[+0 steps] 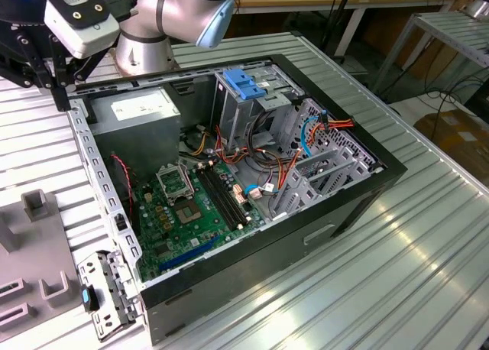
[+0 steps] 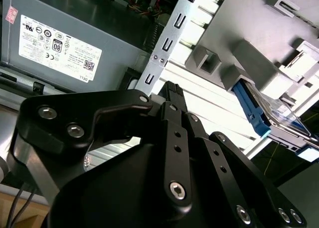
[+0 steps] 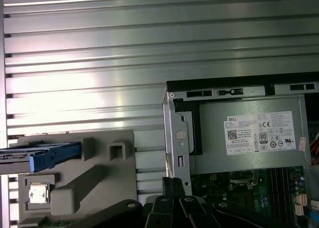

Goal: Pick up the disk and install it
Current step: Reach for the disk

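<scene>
The pick-up is the step in hand, and it has hardly begun. In the exterior view the tool hangs at the far left, over the far-left corner of the open computer case, just beside the grey power supply. Its tips look pressed together with nothing pinched between them, so the arm carries no load.

In the first wrist view the disk rests in a grey fixture on the ribbed desk, outside the case and beyond its side wall. Its blue rail faces the case. The tool and the disk are well apart, with ribbed desk and part of the fixture between them.

Inside the case, the blue-topped drive cage stands at the far side, to the right of the power supply. I judge it the likely seat for the disk, though whether its bay is free cannot be told from here.

The pick-up itself calls for a spread tool, squared to the disk's long sides and brought in from above. The fixture's raised posts stand close around the disk, so the line in must clear them, and the grip should fall on the metal body, not on the thin plastic rail
</scene>
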`<control>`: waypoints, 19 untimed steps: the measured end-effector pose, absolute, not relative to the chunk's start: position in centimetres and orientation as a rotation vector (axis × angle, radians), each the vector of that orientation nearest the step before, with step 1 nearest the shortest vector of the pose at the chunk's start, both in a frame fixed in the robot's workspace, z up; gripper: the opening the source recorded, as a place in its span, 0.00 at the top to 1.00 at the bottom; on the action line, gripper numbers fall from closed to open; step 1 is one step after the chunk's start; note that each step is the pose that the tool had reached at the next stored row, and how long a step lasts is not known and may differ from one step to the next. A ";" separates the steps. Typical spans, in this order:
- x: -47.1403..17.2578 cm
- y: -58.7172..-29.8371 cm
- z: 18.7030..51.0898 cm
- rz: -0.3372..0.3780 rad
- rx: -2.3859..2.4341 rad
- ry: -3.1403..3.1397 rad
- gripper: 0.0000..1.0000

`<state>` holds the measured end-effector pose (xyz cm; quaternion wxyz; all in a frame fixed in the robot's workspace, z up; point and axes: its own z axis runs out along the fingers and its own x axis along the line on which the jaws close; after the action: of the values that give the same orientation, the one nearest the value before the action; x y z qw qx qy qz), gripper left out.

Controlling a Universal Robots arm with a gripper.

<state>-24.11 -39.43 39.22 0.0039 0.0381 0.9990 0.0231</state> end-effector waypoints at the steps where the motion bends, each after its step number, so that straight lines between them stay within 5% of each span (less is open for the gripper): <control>1: -24.2 -39.4 39.2 0.072 0.120 3.131 0.89; 19: -26.6 -39.4 39.2 0.072 0.119 3.131 0.89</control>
<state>-26.60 -39.42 39.22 0.0039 0.0381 0.9990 0.0231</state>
